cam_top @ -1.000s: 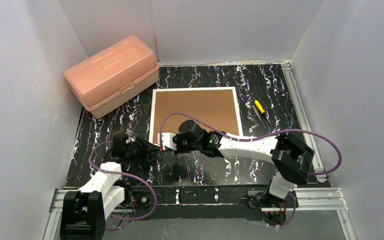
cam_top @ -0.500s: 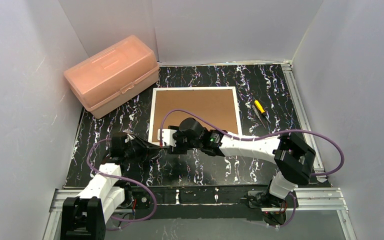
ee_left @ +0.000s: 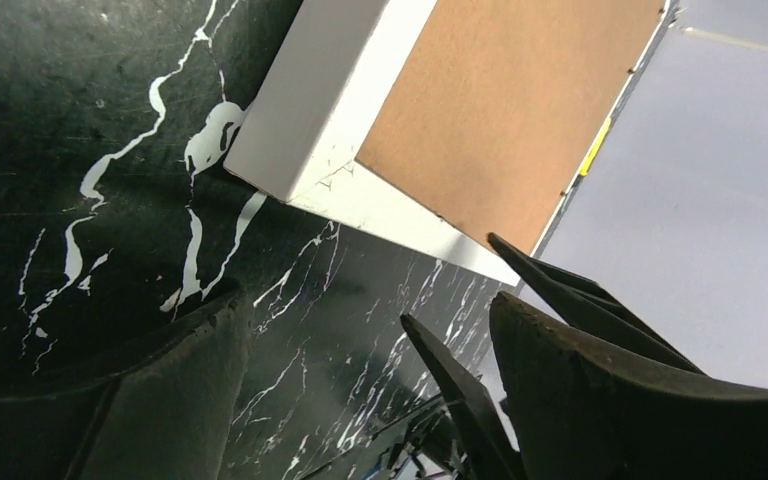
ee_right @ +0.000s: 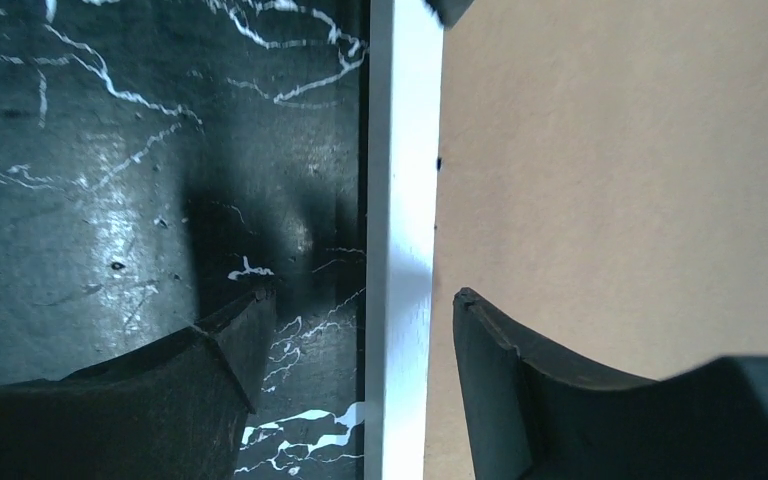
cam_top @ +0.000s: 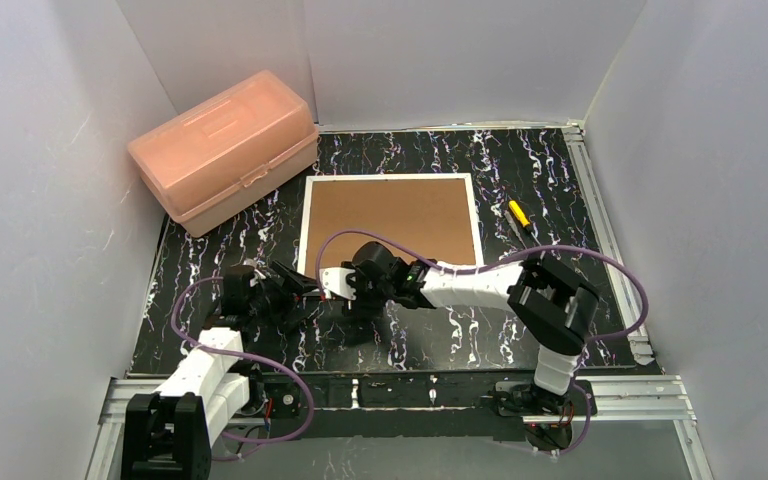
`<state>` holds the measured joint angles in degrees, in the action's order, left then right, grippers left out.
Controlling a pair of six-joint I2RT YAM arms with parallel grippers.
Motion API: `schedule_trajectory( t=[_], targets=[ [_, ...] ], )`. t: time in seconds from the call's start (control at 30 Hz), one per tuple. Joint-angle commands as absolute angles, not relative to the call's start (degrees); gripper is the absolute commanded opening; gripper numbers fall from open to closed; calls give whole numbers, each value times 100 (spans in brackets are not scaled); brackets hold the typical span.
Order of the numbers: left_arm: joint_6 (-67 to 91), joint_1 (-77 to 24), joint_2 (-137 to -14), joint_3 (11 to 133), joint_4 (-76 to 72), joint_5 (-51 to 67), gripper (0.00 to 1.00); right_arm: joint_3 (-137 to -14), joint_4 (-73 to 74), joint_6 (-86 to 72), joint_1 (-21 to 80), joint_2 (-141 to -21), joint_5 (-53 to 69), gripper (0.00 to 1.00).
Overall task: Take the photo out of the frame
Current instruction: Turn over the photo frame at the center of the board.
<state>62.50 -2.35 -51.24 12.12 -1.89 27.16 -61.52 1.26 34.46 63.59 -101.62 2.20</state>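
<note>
The frame (cam_top: pixel 390 215) lies flat on the black marbled table with its brown fibreboard back up and a thin white border round it. The photo is hidden under the backing. My right gripper (cam_top: pixel 335 284) is at the frame's near edge, some way right of the near left corner. In the right wrist view it (ee_right: pixel 360 300) stands open, one finger over the table and the other over the brown back (ee_right: pixel 620 150), straddling the white border (ee_right: pixel 400 200). My left gripper (cam_top: pixel 298 290) sits just left of that corner, open and empty (ee_left: pixel 365 300). The frame's corner (ee_left: pixel 295 165) lies ahead of its fingers.
A pink plastic box (cam_top: pixel 225 150) stands at the back left, close to the frame's far left corner. A yellow-handled screwdriver (cam_top: pixel 520 215) lies right of the frame. White walls close in the table on three sides.
My right gripper has opened from shut and now straddles the frame's border, and its elbow has swung left. The left gripper has opened wider and edged toward the frame's corner.
</note>
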Motion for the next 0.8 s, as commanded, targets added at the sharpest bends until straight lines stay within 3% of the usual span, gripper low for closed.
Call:
schedule_trajectory(
  t=[0.0,0.23,0.37,0.63,0.67,0.77],
  targets=[
    [6509,-219,-5001,913,-499,2474,86,-6488,139,3445,6193,-10351,479,72],
    [6523,-218,-4538,703,-501,1928,88,-6727,148,3502,6088,-10837,671,62],
    [6493,-219,-4955,706,-723,1904,88,-6920,280,3573,6087,-11135,556,49],
    [6560,-214,-5982,673,-2088,1971,89,-7075,180,3572,6099,-11477,444,48],
    [6544,-212,-6053,716,-2091,1934,88,-7106,164,3562,6092,-11519,455,46],
    [6449,-205,-6335,869,-2119,1841,88,-7173,57,3547,6094,-11633,432,28]
  ],
)
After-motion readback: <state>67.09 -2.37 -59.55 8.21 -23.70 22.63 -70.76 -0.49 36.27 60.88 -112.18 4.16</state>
